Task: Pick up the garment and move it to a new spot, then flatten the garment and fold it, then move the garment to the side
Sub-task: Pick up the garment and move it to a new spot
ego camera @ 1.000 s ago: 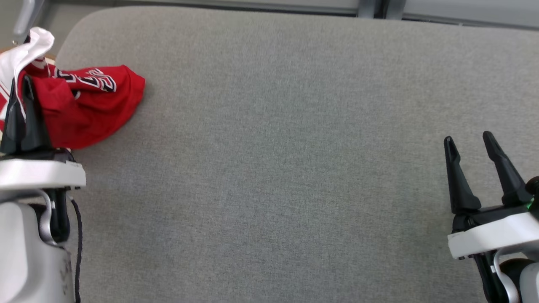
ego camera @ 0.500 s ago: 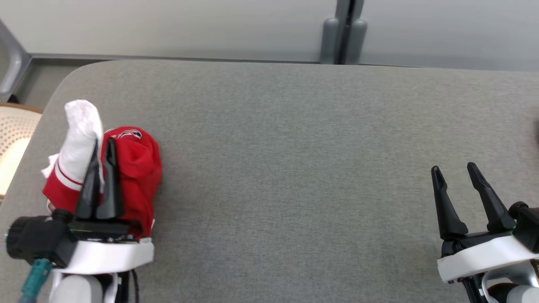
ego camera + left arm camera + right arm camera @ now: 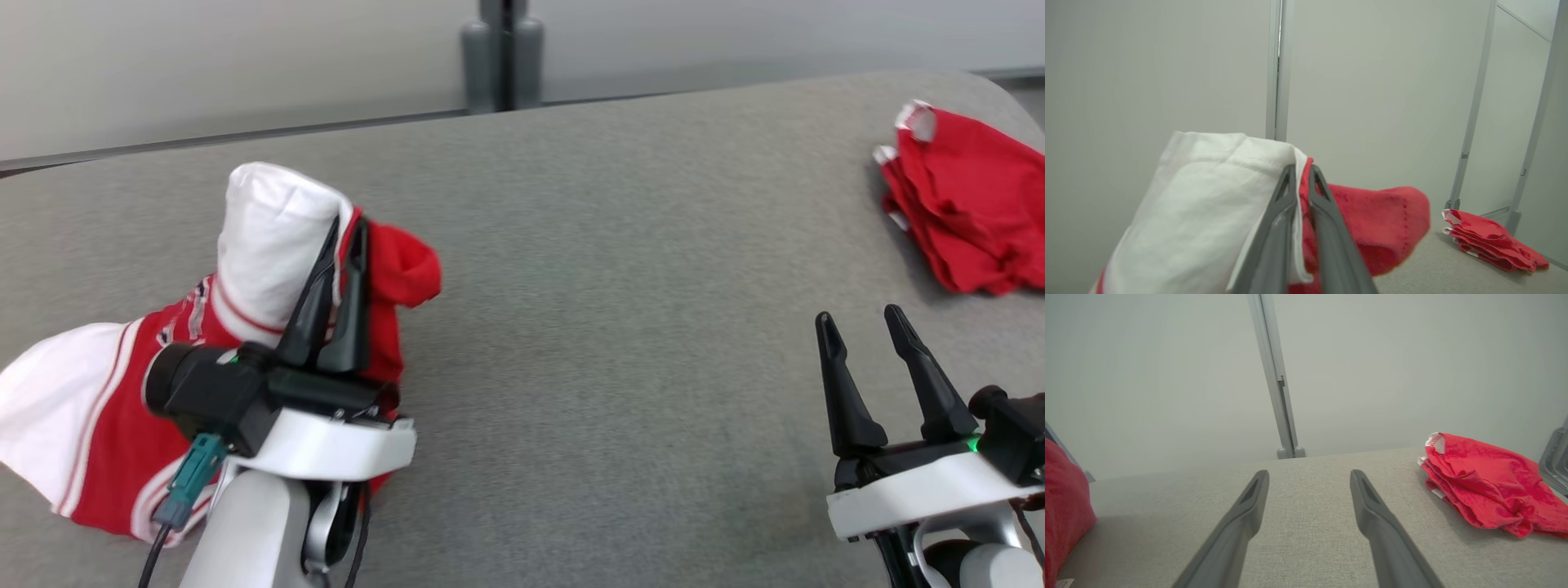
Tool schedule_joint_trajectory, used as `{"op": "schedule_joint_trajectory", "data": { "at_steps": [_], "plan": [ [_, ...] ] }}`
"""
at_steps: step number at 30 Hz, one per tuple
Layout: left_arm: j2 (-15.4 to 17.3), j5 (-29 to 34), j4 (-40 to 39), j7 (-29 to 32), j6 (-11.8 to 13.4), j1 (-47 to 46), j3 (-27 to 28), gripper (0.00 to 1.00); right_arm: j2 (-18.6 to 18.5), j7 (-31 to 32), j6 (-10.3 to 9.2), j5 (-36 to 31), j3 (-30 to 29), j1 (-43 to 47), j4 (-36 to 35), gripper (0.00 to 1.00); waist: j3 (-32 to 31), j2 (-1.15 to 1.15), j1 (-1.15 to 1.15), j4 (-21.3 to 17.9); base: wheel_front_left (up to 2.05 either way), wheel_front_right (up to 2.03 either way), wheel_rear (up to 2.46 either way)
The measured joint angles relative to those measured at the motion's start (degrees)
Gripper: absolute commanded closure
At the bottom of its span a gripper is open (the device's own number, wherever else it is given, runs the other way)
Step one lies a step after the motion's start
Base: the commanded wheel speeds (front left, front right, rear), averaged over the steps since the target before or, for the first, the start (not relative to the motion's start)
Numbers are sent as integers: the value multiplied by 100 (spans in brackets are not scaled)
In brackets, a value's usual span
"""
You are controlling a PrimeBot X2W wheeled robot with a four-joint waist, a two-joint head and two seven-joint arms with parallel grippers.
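Pinching the garment (image 3: pixel 261 229) by white sleeve and red fold in the left tool (image 3: pixel 347 224), pressed together over the left of the table (image 3: pixel 612 327), tail draped on it, right tool (image 3: pixel 857 317) spread and empty; judged soft, light, limp, best gripped at shoulders.

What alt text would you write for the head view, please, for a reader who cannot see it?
The left gripper, shut on the red-and-white garment, holds part of it bunched upward over a grey fabric surface, the rest trailing to the lower left. The right gripper hovers open and empty at lower right, and a red cloth heap lies at the far right.
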Motion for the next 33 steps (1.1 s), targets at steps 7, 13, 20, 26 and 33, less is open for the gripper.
{"op": "schedule_joint_trajectory", "data": {
  "at_steps": [7, 13, 20, 26, 33],
  "plan": [
    [-10, -242, 169, -2, 320, -825, -764, 100, 47, -152, 0, 55, 81, -166, 122, 0, 349, 0, 0, -722, 0, 0, 0],
    [-9, -400, 450, -2, 444, -1168, -1204, 100, 89, -277, 0, 76, 109, -235, 196, 0, 711, 0, 0, -1072, 0, 0, 0],
    [-10, -504, 1099, -1, 216, -1378, -1774, 100, 145, -501, 0, 170, 170, -365, 443, 0, 1158, 0, 0, -1290, 0, 0, 0],
    [-3, -392, 1261, -2, -129, -1452, -1882, 0, 148, -555, 0, 172, 159, -448, 553, 0, 1056, 0, 0, -1063, 0, 0, 0],
    [36, -269, 782, -3, -256, -1246, -1702, 0, 45, -492, 0, 124, 92, -451, 549, 0, 795, 0, 0, -632, 0, 0, 0]
  ]
}}
